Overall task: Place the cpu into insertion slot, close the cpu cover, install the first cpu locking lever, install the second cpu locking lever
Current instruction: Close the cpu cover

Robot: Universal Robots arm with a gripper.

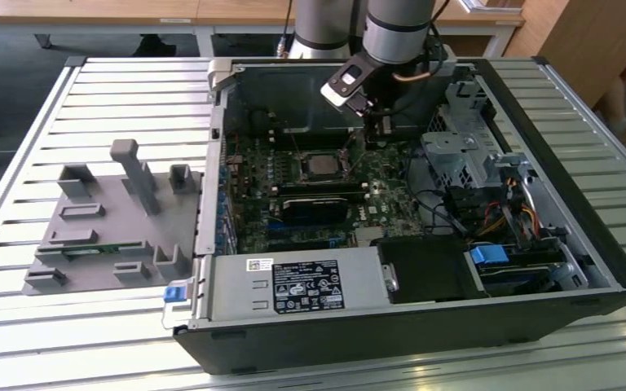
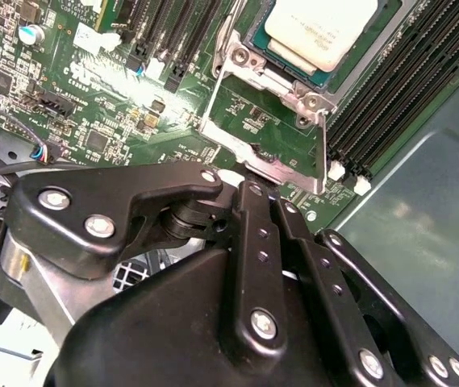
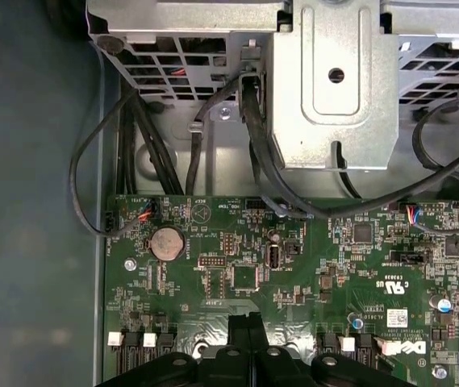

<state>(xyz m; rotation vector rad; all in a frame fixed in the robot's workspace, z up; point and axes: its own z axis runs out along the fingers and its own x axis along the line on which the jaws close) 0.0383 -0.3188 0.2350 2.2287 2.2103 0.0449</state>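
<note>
The cpu (image 2: pixel 322 28) is sitting face up in the insertion slot (image 2: pixel 273 78), near the worktop's (image 1: pixel 107 90) middle, with the cpu cover (image 2: pixel 261 161) tilting open. The hand (image 3: pixel 248 326) is hanging at the cover's free edge with its fingers pressed together, probably so that they serve as one blunt pusher.

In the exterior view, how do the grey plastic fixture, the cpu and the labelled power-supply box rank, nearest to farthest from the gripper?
From the gripper:
1. cpu, on the board close beside it.
2. labelled power-supply box, at the case's edge nearest the camera.
3. grey plastic fixture, outside the case, at the exterior view's left.
</note>
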